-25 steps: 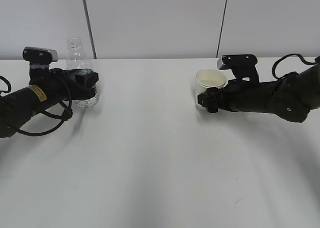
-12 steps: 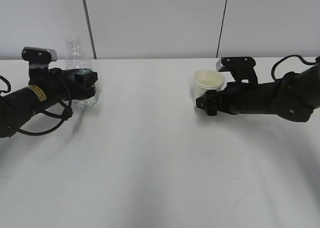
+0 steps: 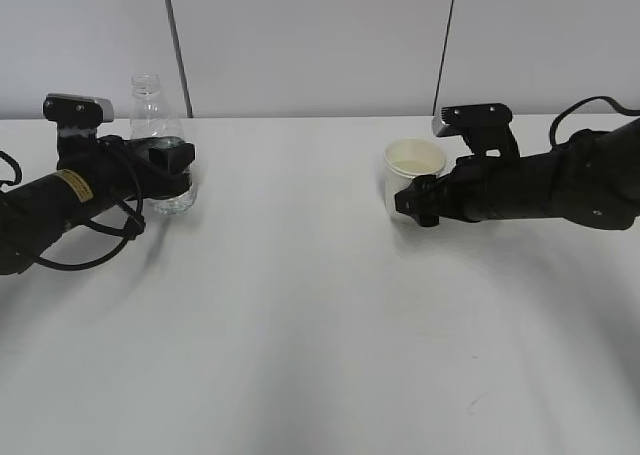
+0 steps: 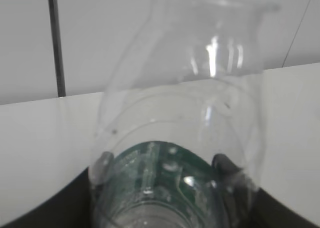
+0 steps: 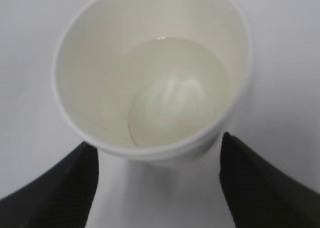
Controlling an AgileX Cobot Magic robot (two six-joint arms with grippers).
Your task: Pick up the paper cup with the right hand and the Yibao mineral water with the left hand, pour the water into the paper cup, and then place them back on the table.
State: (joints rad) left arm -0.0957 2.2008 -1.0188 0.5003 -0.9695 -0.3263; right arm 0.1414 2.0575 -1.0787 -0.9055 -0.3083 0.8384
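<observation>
The Yibao mineral water (image 3: pixel 150 100) stands upright and capless at the table's back left. My left gripper (image 3: pixel 172 170) is shut on its green label. In the left wrist view a finger presses each side of the bottle (image 4: pixel 180 87), with the left gripper (image 4: pixel 162 165) low in the frame. The paper cup (image 3: pixel 412 160) is at the back right of centre, and my right gripper (image 3: pixel 418 203) is shut on its lower body. The right wrist view looks into the cup (image 5: pixel 150 77), with the black fingers of the right gripper (image 5: pixel 159 153) on both sides. I cannot tell whether the cup's base touches the table.
The white table (image 3: pixel 300 305) stretches bare across the front and middle. A pale panelled wall (image 3: pixel 310 35) stands right behind the bottle and cup. A black cable (image 3: pixel 95 245) loops beside my left arm.
My right gripper and the paper cup have shifted slightly left, and the rear of the right arm has risen a little. The left gripper and bottle have not moved.
</observation>
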